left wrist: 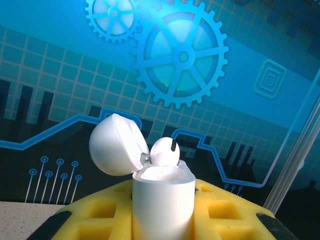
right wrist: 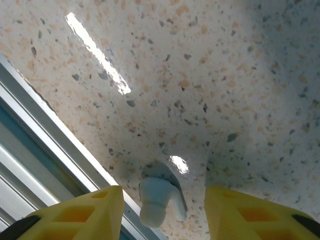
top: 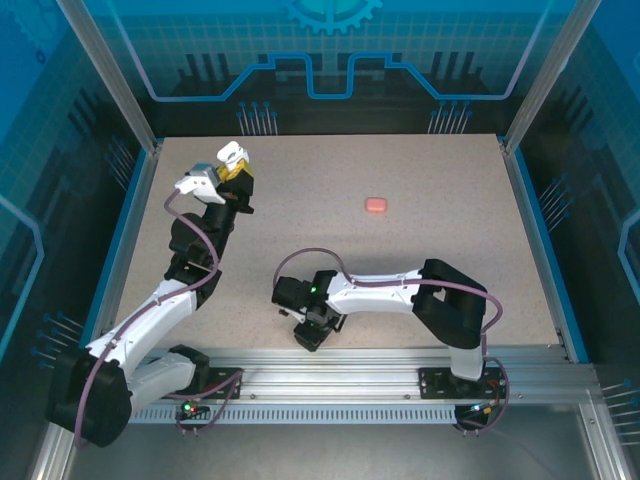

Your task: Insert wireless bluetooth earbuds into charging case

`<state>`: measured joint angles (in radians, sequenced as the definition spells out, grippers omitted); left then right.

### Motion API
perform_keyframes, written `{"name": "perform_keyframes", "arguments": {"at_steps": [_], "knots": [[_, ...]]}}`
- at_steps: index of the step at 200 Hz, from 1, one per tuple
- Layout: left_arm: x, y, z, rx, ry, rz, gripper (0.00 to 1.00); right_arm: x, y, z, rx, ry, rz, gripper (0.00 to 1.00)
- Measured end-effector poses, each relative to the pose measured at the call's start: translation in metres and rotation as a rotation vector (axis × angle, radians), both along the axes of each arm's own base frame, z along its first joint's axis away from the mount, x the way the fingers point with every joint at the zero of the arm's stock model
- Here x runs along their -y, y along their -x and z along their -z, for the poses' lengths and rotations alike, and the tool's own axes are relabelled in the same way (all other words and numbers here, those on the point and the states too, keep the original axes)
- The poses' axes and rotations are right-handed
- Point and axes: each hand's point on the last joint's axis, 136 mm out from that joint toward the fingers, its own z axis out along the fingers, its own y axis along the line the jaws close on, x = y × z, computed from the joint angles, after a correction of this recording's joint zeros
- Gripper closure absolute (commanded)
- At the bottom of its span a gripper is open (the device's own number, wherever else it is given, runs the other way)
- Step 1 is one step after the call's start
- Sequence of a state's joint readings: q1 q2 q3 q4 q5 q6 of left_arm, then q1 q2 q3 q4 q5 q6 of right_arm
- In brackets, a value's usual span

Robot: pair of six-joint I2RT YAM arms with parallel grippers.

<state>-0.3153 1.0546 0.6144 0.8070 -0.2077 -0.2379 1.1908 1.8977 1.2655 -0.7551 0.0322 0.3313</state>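
Fingers (right wrist: 75, 215) of the right hand (right wrist: 164, 200) stand apart on either side of a white earbud (right wrist: 156, 200) lying on the tabletop (top: 450, 250) close to the near rail (right wrist: 45, 145), seemingly poised for a pinch. That arm is folded low, its wrist turned down. Farther out, the left hand (top: 236, 170) is clamped on the open white charging case (left wrist: 162, 200), lid tipped back with one seated earbud (left wrist: 165, 150), raised probably to receive the next. Its arm stretches forward. A salmon-pink object (top: 376, 204) lies well beyond.
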Motion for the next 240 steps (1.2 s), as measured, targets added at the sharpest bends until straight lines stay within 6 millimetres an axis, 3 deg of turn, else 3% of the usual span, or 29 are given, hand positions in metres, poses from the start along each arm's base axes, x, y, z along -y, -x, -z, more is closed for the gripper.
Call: {"name": "perform_keyframes", "arguments": {"at_steps": [54, 119, 172, 199, 240], "knots": [[0.0, 0.0, 0.001, -0.002, 0.0, 0.0, 1.0, -0.002, 0.001, 0.004, -0.013, 0.003, -0.001, 0.56], [0.001, -0.003, 0.005, -0.012, -0.004, 0.0, 1.0, -0.002, 0.001, 0.004, -0.013, 0.003, -0.006, 0.74], [0.002, -0.004, 0.006, -0.015, -0.005, 0.002, 1.0, 0.0, -0.004, -0.003, 0.013, -0.008, 0.0, 0.79], [0.003, -0.004, 0.006, -0.016, -0.007, 0.009, 1.0, 0.005, -0.022, -0.034, 0.059, -0.075, 0.047, 0.79], [0.01, -0.006, 0.004, -0.014, -0.014, 0.039, 1.0, 0.029, -0.077, -0.123, 0.196, -0.292, 0.22, 0.81]]}}
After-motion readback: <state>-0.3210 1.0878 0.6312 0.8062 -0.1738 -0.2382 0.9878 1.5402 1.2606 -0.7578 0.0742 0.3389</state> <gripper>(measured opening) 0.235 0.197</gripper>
